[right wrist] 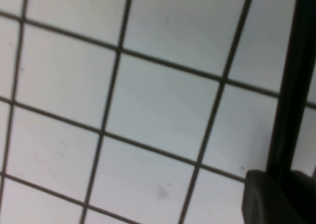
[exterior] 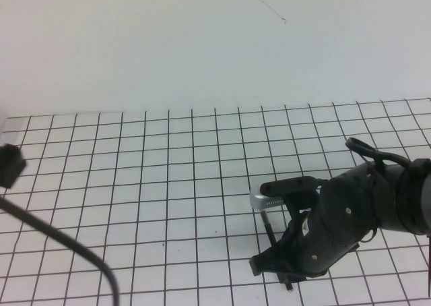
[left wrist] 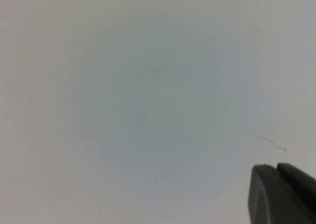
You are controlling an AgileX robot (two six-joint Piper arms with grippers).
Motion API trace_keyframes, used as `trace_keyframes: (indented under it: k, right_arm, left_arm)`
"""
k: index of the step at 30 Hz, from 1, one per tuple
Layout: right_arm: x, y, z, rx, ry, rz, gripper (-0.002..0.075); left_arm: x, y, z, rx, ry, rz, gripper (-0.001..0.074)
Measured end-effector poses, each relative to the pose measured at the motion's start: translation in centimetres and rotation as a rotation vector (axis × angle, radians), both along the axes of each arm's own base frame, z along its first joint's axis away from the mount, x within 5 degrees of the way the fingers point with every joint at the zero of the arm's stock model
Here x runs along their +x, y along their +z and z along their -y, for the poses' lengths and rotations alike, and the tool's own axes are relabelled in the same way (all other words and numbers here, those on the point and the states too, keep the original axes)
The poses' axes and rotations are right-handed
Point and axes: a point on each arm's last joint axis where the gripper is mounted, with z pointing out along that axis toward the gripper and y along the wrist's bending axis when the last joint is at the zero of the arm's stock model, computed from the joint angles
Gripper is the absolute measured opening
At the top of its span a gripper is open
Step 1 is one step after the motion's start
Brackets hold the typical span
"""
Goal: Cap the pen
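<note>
The pen [exterior: 268, 228] is a thin black stick that rises from my right gripper [exterior: 273, 260] over the grid mat at the lower right. In the right wrist view the pen [right wrist: 291, 86] runs as a dark bar out from between the fingers [right wrist: 261, 199], which are shut on it. My left gripper [exterior: 10, 164] is raised at the far left edge of the mat. In the left wrist view its fingers [left wrist: 266, 194] lie together against the blank wall, with nothing seen between them. The cap is not in view.
The white mat with a black grid [exterior: 168, 185] covers the table, with a plain white wall behind it. A black cable [exterior: 74, 249] from the left arm crosses the lower left corner. The right arm's body [exterior: 363, 205] fills the lower right.
</note>
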Motion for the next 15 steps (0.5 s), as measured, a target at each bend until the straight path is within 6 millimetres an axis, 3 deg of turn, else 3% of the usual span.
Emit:
trace_keyframes:
  k: [7, 15]
  right_arm:
    - [0.1, 0.1, -0.1, 0.016, -0.006, 0.012, 0.0160]
    - [-0.2, -0.1, 0.1, -0.019, 0.012, -0.020, 0.0196]
  left_arm:
    - [-1.2, 0.8, -1.9, -0.062, 0.033, 0.041, 0.0001]
    - [-3.0, 1.2, -4.5, -0.152, 0.054, 0.042, 0.0001]
